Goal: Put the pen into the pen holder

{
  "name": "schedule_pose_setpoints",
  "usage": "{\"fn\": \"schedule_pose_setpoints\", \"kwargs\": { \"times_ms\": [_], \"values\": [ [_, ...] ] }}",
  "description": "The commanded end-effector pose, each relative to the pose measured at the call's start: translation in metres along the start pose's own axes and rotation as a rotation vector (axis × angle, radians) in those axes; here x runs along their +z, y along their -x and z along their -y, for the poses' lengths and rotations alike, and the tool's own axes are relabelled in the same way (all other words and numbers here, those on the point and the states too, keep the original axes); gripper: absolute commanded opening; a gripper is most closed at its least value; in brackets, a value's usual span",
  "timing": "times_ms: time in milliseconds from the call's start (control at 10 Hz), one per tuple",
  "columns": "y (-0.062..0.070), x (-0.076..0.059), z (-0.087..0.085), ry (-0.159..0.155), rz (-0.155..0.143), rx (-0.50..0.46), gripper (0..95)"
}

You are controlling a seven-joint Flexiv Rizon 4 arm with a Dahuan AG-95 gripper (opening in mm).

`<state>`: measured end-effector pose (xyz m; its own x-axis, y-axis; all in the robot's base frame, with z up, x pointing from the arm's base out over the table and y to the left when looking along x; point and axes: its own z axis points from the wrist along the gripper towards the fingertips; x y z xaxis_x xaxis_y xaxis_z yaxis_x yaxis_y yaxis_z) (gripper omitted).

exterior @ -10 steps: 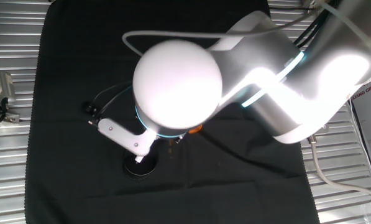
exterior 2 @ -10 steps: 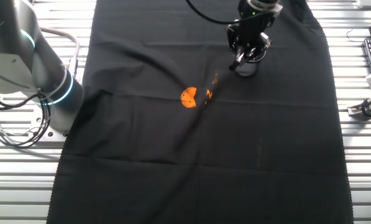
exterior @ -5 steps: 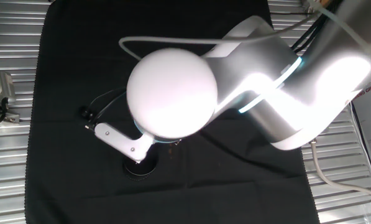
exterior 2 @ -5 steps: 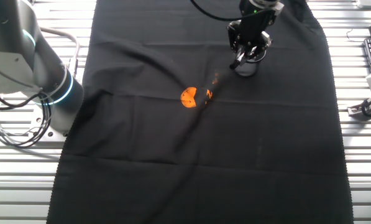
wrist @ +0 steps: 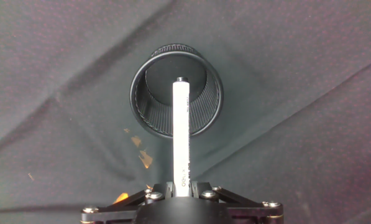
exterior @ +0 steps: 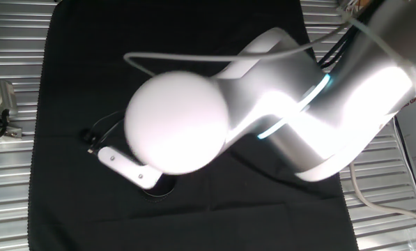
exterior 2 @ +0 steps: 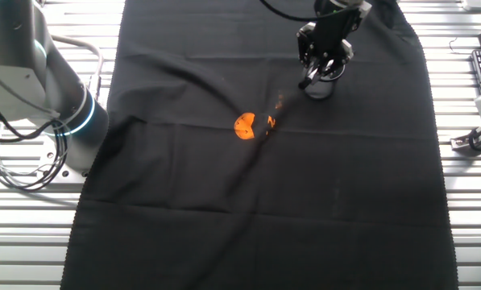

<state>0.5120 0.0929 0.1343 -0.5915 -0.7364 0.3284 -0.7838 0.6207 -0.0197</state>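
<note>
- Pen: white, thin, held lengthwise along the pincer's axis; its butt end sits between the fingers at the bottom edge of the hand view, and its dark tip points away from the pincer toward the cup's mouth.
- Gripper: pinching the pen; the fingertips themselves are mostly cut off by the frame, but the pen stands clamped at their middle. In the other fixed view the gripper hangs directly over the cup.
- Pen holder: black ribbed cup with a thin rim, straight ahead of the pincer; the pen's tip falls inside the rim's outline, near the centre of the opening. Whether the tip is already below the rim cannot be told. In the other fixed view the pen holder stands just under the fingers; in one fixed view the pen holder shows only as a sliver of rim below the arm's white link.
- Black cloth: wrinkled, with folds running away from the cup on both sides.
- Orange object: well off to one side of the pincer, apart from the cup; not involved.
- Step in hand, as judged: lower and let go.
- Handling advice: keep the pen on the cup's centre line, descend straight along the finger axis, and release only once the tip is well inside.
- Risk, as judged: a sideways drift could tap the rim and tip the light cup on the loose cloth; a high release may let the pen bounce out.
</note>
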Motion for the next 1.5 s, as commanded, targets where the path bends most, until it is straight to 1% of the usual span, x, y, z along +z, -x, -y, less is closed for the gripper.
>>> {"fn": "schedule_pose_setpoints", "kwargs": {
  "times_ms": [100,400,600,1000,1500],
  "values": [
    [0.000,0.001,0.000,0.003,-0.013,0.001,0.0],
    [0.003,0.005,-0.001,0.007,-0.032,0.000,0.0],
    [0.006,0.007,-0.002,0.006,-0.040,0.005,0.0],
    [0.011,0.010,-0.003,0.005,-0.044,0.009,0.0],
    [0.017,0.009,-0.004,0.006,-0.049,0.011,0.0]
  ]
}}
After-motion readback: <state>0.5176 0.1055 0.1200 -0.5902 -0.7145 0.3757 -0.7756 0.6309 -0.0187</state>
